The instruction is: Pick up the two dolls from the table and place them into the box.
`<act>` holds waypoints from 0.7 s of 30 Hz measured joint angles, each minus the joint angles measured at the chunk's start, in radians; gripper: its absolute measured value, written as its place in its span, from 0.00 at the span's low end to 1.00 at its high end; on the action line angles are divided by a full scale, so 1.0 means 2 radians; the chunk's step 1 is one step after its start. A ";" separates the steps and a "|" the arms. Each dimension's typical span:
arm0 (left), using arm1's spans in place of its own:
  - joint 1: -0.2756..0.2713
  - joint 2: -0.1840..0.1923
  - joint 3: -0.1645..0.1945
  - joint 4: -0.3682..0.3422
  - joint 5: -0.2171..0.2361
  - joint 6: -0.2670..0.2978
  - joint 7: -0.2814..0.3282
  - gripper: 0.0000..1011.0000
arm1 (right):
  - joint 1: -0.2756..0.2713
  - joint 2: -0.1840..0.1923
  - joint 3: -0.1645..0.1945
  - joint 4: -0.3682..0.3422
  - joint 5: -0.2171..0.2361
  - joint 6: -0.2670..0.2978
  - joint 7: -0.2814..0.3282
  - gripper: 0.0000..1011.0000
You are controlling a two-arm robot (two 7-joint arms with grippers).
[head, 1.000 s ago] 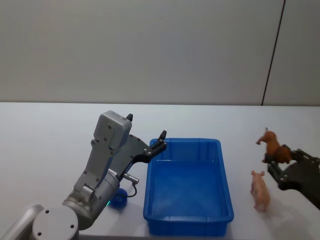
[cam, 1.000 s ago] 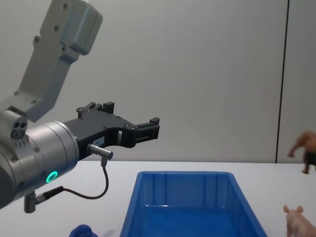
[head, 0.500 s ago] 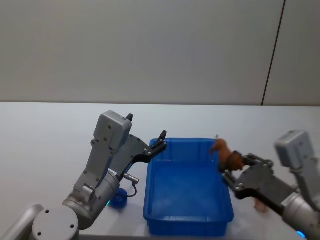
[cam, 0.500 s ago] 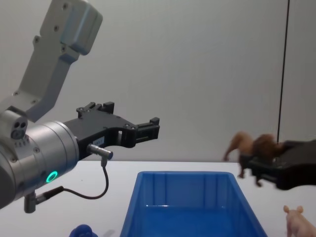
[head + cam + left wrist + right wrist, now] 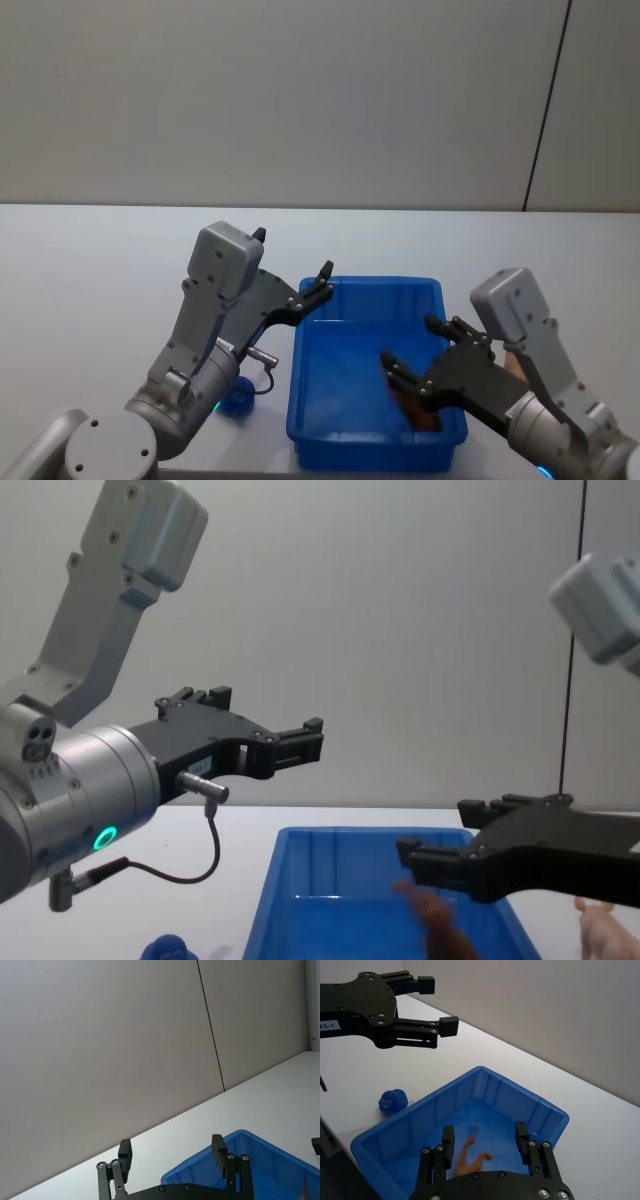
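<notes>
A brown animal doll (image 5: 412, 405) lies inside the blue box (image 5: 385, 298), seen blurred in the right wrist view (image 5: 471, 1159) and low in the chest view (image 5: 440, 927). My right gripper (image 5: 412, 352) hovers open just above it, over the box (image 5: 487, 1091), holding nothing (image 5: 485, 1140). A dark blue doll (image 5: 237, 401) sits on the table (image 5: 100, 280) left of the box, partly under my left arm (image 5: 393, 1101). A pale pink pig doll (image 5: 603, 930) stands right of the box. My left gripper (image 5: 295, 258) hangs open and empty above the box's far left corner (image 5: 312, 738).
The white table runs wide to the left and behind the box. A grey wall stands at the back. My left arm's housing (image 5: 225, 262) and a loose cable (image 5: 205, 855) hang above the blue doll.
My right arm swung left from the table's right side with the brown doll, came over the box, opened, and the doll dropped inside. The left arm stayed still.
</notes>
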 joint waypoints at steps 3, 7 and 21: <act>0.000 0.000 0.000 0.000 0.000 0.000 0.000 0.99 | 0.006 -0.007 -0.003 0.007 -0.005 0.005 -0.006 0.78; 0.000 0.000 0.000 0.000 0.000 0.000 0.000 0.99 | 0.009 -0.009 -0.002 0.012 -0.006 0.007 -0.011 0.89; 0.000 0.000 0.000 0.000 0.000 0.000 0.000 0.99 | 0.006 0.013 0.026 0.017 0.027 0.005 -0.028 0.99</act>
